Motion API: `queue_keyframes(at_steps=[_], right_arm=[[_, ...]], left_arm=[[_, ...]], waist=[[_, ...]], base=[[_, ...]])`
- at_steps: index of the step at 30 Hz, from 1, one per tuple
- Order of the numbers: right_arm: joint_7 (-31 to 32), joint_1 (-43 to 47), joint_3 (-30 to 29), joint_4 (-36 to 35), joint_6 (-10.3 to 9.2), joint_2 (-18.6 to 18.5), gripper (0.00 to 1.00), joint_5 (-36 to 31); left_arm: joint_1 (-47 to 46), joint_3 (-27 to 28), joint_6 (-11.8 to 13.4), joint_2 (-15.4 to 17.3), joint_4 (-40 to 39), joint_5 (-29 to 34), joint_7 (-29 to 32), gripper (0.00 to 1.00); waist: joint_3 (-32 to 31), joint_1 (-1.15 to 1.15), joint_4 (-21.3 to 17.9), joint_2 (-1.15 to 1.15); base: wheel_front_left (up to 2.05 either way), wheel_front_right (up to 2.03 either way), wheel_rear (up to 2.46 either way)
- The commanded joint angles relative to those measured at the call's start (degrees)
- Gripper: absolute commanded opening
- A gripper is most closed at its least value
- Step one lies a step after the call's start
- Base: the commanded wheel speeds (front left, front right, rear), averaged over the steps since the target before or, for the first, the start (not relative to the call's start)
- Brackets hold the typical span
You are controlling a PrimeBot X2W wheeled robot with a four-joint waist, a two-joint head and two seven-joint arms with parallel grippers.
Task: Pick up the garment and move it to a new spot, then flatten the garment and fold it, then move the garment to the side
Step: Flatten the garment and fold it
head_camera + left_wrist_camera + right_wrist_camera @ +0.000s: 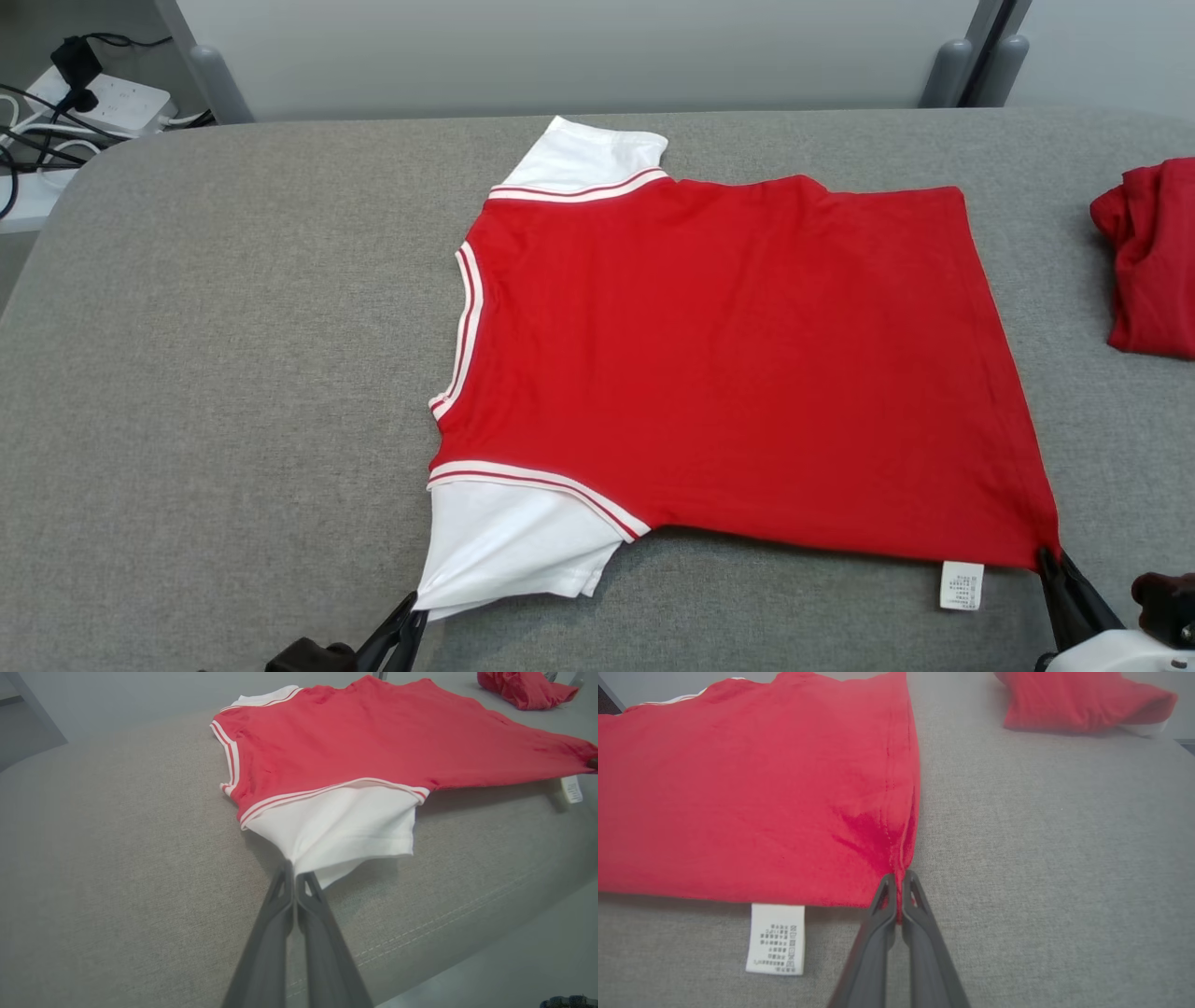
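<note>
Nearest us, our left gripper is pinched shut on the edge of the near white sleeve. Our right gripper is clamped on the near hem corner, just beside the white care label. The red shirt lies spread across the middle of the grey padded table, collar to our left. Farther right sits another red garment, and beyond the table's far left corner, a power strip.

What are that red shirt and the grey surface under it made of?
Red shirt: soft matte knit, probably cotton jersey; it wrinkles finely and has stitched hems. Grey surface: coarse woven upholstery fabric, matte, perhaps over padding; weave and a stitched seam show near its edge.
</note>
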Motion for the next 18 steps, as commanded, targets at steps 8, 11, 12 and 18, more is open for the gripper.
queue_keyframes(at_steps=[8,11,12,18], right_arm=[[3.9,5.7,2.3,-8.9,0.17,-4.4,0.0,2.2],[4.8,8.2,1.4,-12.0,0.17,-5.3,0.0,2.6],[5.3,9.1,1.0,-13.0,0.17,-5.5,0.0,2.7],[8.7,13.4,-2.4,-20.3,0.17,-5.5,0.0,1.4]], left_arm=[[3.8,3.5,3.3,2.8,-13.1,-1.1,5.4,0.0],[6.0,3.9,4.3,3.5,-17.2,-1.1,7.5,0.0],[6.6,4.0,4.6,3.8,-18.4,-1.0,8.2,0.0],[8.1,4.1,4.9,5.2,-23.0,-1.3,11.2,0.0]], waist=[[0.1,0.0,0.5,0.0],[-0.1,0.0,0.9,0.0],[-0.1,0.0,0.9,0.0],[0.2,0.0,0.7,0.0]], base=[[0.0,0.0,0.0],[0.0,0.0,0.0],[0.0,0.0,0.0],[0.0,0.0,0.0]])
